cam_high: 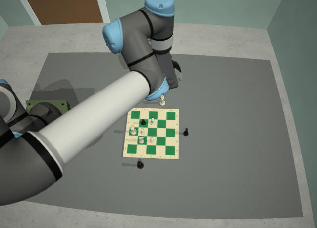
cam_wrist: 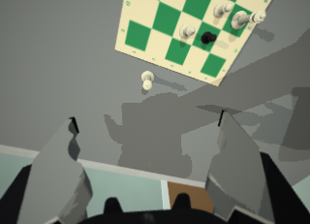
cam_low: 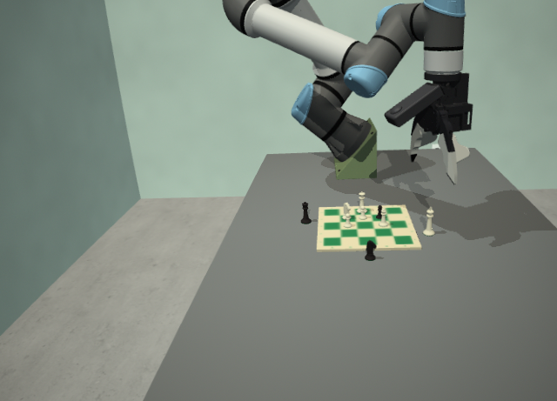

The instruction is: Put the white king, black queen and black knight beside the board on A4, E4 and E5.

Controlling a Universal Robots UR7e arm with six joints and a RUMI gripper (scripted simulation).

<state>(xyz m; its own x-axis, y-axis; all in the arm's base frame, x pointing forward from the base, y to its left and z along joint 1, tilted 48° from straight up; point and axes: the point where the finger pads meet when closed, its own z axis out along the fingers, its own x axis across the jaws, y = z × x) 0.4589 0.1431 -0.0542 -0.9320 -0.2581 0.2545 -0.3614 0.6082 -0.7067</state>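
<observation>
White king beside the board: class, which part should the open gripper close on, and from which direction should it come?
Grip the white king around its narrow upper stem, coming straight down from above. It stands upright and alone on the mat just off the board, with room on either side for the fingers. The gripper hangs open, holding nothing.

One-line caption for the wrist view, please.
Open, empty end effector high above the table, white king standing just off the chessboard edge ahead.
</observation>
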